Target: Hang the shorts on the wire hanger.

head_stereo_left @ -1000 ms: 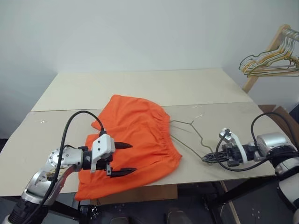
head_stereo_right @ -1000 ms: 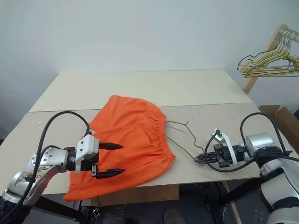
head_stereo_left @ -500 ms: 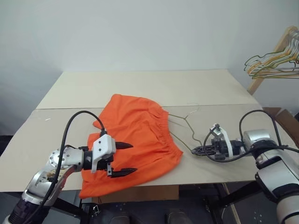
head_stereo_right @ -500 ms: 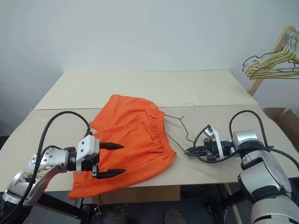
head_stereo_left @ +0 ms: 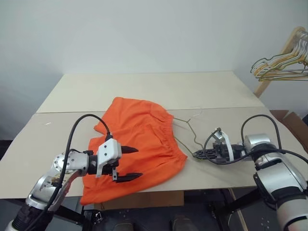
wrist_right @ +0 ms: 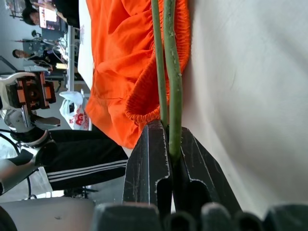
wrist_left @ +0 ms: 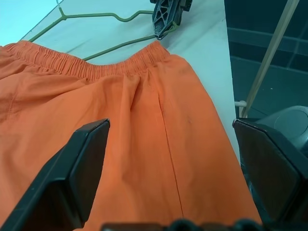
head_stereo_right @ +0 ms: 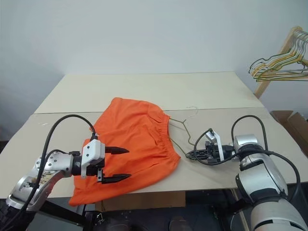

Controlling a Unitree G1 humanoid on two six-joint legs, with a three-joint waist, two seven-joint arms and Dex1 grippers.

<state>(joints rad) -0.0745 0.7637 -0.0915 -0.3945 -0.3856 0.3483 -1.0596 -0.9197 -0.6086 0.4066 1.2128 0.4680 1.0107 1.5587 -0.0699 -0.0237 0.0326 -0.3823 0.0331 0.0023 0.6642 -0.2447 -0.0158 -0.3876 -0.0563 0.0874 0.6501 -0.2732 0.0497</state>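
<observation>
My right gripper [head_stereo_right: 188,155], clamped on the wire hanger [head_stereo_right: 179,130], has dragged its corner up against the waistband of the shorts [head_stereo_right: 132,144] on the table [head_stereo_right: 144,89] (threading comes next); my left gripper [head_stereo_right: 117,164] hovers open above them.

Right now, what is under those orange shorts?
One end of the wire hanger slips under the shorts at the waistband; the table lies beneath. Anything else is covered.

Two pale beige flat surface panels [head_stereo_left: 144,89] meet along a seam before a plain white wall [head_stereo_left: 144,33]. At far right, a light wooden rack [head_stereo_left: 281,53] carries green, yellow and white wire hangers [head_stereo_left: 279,67].
</observation>
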